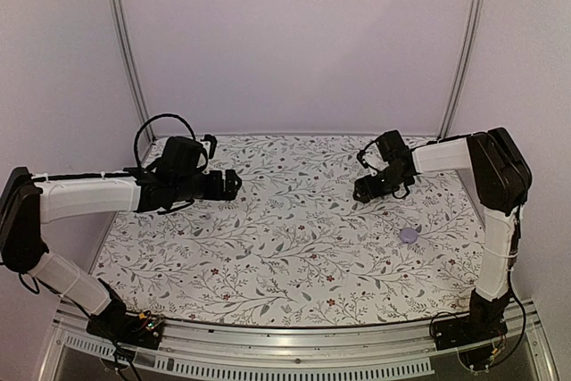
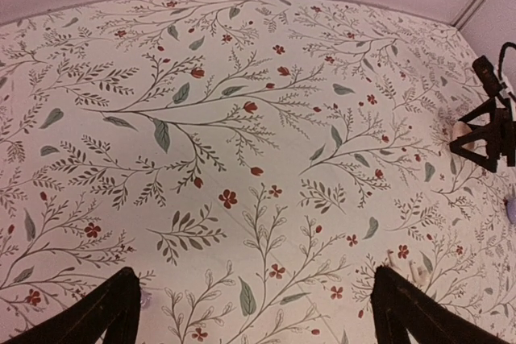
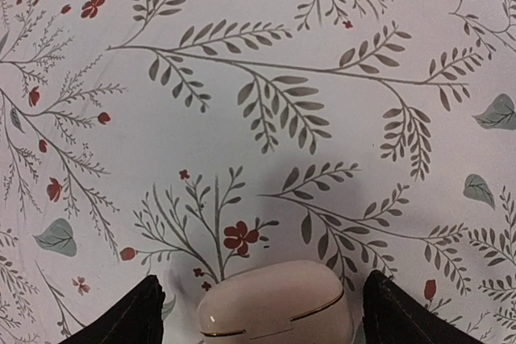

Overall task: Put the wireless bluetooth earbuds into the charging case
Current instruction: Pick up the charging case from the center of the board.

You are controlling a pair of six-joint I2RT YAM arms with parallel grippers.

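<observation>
The tiny pale wireless bluetooth earbuds point(image 2: 401, 263) lie lower right in the left wrist view, beside a finger of the wide-open left gripper point(image 2: 256, 273); a bump could flick them away. The smooth white rounded charging case point(image 3: 274, 308) sits between the fingers of the right gripper point(image 3: 262, 278), but I cannot tell if they squeeze it.

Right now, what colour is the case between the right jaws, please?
Creamy white case; right wrist view.
</observation>
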